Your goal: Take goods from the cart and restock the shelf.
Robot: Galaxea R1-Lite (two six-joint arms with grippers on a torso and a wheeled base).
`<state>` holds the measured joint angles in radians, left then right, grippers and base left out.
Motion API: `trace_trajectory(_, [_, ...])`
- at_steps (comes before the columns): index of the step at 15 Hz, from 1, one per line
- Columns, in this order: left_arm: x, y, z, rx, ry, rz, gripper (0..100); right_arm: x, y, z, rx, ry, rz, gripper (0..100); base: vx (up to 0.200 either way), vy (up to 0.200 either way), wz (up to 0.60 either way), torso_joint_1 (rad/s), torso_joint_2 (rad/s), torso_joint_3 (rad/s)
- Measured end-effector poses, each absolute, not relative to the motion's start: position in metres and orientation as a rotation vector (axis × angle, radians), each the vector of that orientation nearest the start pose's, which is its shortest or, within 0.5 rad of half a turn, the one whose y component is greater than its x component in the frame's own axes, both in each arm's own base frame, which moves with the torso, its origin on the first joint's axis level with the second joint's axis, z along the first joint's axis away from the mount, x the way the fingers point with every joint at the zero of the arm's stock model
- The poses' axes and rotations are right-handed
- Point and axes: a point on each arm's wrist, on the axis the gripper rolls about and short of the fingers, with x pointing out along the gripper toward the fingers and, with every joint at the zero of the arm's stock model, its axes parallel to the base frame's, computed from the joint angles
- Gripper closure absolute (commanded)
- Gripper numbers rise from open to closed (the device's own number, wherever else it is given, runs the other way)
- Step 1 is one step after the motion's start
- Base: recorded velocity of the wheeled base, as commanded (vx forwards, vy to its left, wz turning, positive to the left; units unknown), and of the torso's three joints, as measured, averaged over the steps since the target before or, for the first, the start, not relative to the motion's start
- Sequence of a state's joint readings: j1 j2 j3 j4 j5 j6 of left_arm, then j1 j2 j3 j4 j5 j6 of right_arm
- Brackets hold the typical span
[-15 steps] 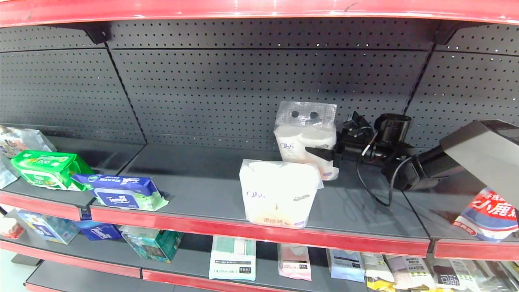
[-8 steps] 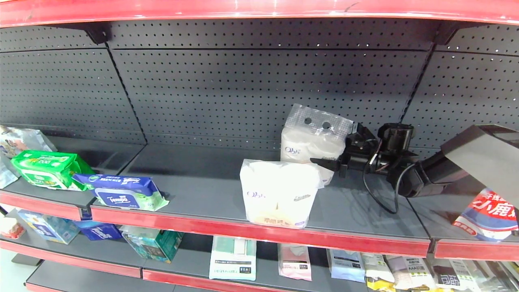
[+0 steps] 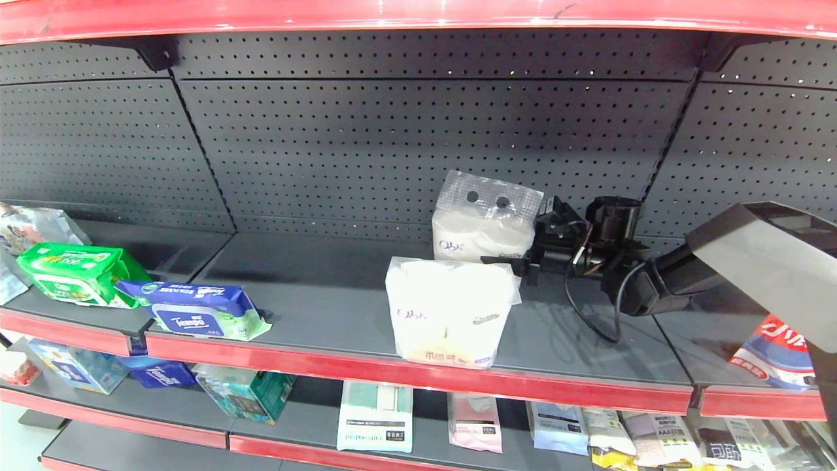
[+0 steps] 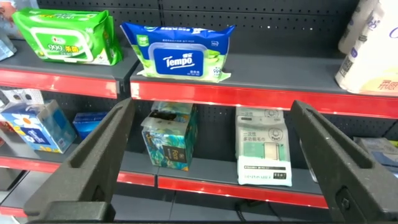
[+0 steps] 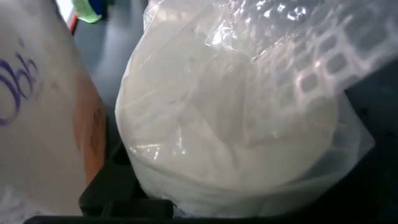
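A white roll-tissue pack [image 3: 484, 219] in clear wrap with a two-hole handle stands at the back of the dark shelf [image 3: 327, 294]. My right gripper [image 3: 511, 257] is shut on its right side, and one black finger [image 3: 500, 260] crosses its lower front. In the right wrist view that held pack [image 5: 236, 124] is pressed close. A second, similar tissue pack [image 3: 451, 311] stands at the shelf's front edge, right in front of the held one, and appears beside it [image 5: 31, 124]. My left gripper [image 4: 211, 162] hangs open and empty below the shelf level, facing the lower shelves.
On the left of the shelf lie a green wipes pack [image 3: 78, 271] and a blue wipes pack [image 3: 196, 311]. A red-and-white bag [image 3: 778, 350] sits at the far right. The lower shelves hold several boxes and packets [image 3: 376, 415]. Bare shelf lies between the blue wipes and the tissue packs.
My right gripper dipped and tilted the held pack, then carried it left. The pack now stands straighter, directly behind the front pack.
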<state>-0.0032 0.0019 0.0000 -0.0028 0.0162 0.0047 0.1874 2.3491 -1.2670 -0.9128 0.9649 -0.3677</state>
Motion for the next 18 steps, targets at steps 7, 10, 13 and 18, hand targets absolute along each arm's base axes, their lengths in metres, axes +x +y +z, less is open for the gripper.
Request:
trace_trajectory(7, [-0.023,0.0,0.076,0.004,-0.001,0.013,0,0.44,0.118,0.085,-0.262,-0.084,1.231,100,0.0,0.0,0.0,0.0,0.0,0.0])
trace_trajectory(10, [-0.023,0.0,0.076,0.004,-0.001,0.013,0,0.441,0.114,0.087,-0.262,-0.085,1.218,100,0.0,0.0,0.0,0.0,0.0,0.0])
trace_trajectory(13, [-0.023,0.0,0.076,0.005,-0.001,0.013,0,0.44,0.113,0.086,-0.259,-0.079,1.216,100,0.0,0.0,0.0,0.0,0.0,0.0])
trace_trajectory(18, [-0.023,0.0,0.076,0.005,0.0,0.013,0,0.44,0.11,0.088,-0.256,-0.088,1.239,100,0.0,0.0,0.0,0.0,0.0,0.0])
